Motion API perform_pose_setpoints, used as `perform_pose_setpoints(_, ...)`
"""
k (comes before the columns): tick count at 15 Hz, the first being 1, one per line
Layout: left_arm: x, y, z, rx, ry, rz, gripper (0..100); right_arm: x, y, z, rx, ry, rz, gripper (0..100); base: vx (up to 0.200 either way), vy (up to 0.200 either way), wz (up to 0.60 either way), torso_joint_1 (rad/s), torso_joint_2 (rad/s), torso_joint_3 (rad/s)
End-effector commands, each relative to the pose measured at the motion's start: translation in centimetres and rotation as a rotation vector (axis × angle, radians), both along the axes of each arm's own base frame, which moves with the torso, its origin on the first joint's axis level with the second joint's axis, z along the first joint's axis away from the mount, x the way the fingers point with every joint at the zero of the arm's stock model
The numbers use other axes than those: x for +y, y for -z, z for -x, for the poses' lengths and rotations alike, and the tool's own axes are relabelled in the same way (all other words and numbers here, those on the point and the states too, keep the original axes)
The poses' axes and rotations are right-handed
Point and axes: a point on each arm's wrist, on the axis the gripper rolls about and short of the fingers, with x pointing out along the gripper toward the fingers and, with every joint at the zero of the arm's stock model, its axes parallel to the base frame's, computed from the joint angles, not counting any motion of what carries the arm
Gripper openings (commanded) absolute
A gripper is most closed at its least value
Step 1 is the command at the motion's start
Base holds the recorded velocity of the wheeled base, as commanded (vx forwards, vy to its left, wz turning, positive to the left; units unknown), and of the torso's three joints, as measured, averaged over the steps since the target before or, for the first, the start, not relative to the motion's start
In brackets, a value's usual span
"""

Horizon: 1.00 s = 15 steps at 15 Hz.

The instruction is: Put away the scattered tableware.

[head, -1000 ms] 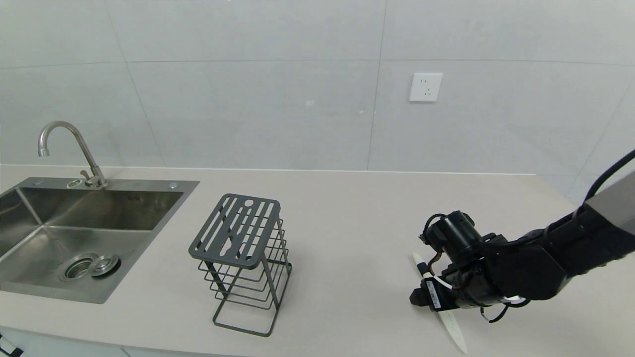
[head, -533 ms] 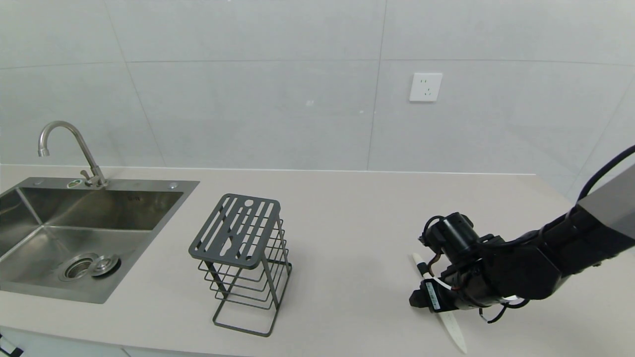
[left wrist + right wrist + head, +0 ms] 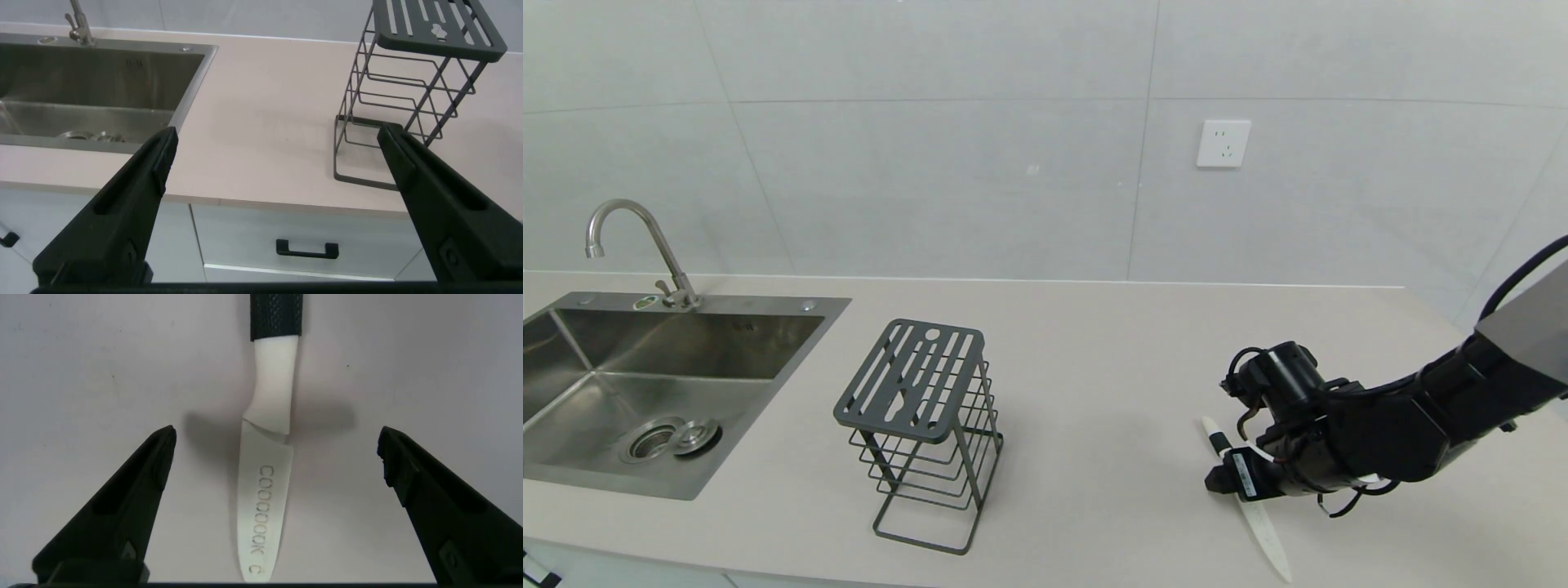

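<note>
Left hand [image 3: 276, 139]: fingers spread wide, nothing between them. It sits off the front edge of the tabletop [image 3: 270, 155], with a drawer handle [image 3: 307, 249] on the cabinet front under that edge.

Knife [image 3: 1267, 535]: flat on the tabletop, lower right of the head view. White blade points at the bottom edge of the frame. The black grip and white butt point up-frame, away from the front edge.

Right hand [image 3: 1241, 482]: lower right of the head view, directly over the knife where blade meets handle. The right wrist view shows its fingers [image 3: 122, 506] fully apart, one on each side of the knife [image 3: 270, 482], clear of it. Not gripping.

Wire rack [image 3: 919, 425]: lower centre of the head view, upright, slotted plate on top. Well apart from the knife, to its left.

Sink [image 3: 792, 305]: left edge of the frame, set into the tabletop, just beside the rack. Faucet [image 3: 637, 245] on its back rim.

Wall socket [image 3: 1223, 143]: upper right, on the tiled wall.
</note>
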Motion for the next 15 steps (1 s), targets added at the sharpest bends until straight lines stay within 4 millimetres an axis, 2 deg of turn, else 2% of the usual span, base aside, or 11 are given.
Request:
perform_pose_setpoints(1, 0.0, 0.0, 0.0, 0.001, 0.000, 0.001, 100, 0.0, 0.3, -0.1, 0.004, -0.010, 0.011, 100, 0.000, 0.000, 0.00, 0.000, 0.00, 0.000)
perform_pose_setpoints(10, 0.0, 0.0, 0.0, 0.001, 0.000, 0.001, 100, 0.3, 1.3, -0.3, 0.007, -0.053, 0.037, 100, 0.000, 0.000, 0.00, 0.000, 0.00, 0.000)
perform_pose_setpoints(11, 0.0, 0.0, 0.0, 0.001, 0.000, 0.001, 100, 0.4, 1.6, -0.3, 0.015, -0.058, 0.041, 0, 0.000, 0.000, 0.00, 0.000, 0.00, 0.000)
perform_pose_setpoints(15, 0.0, 0.0, 0.0, 0.001, 0.000, 0.001, 100, 0.8, 1.9, -0.2, 0.018, -0.062, 0.037, 0, 0.000, 0.000, 0.00, 0.000, 0.00, 0.000)
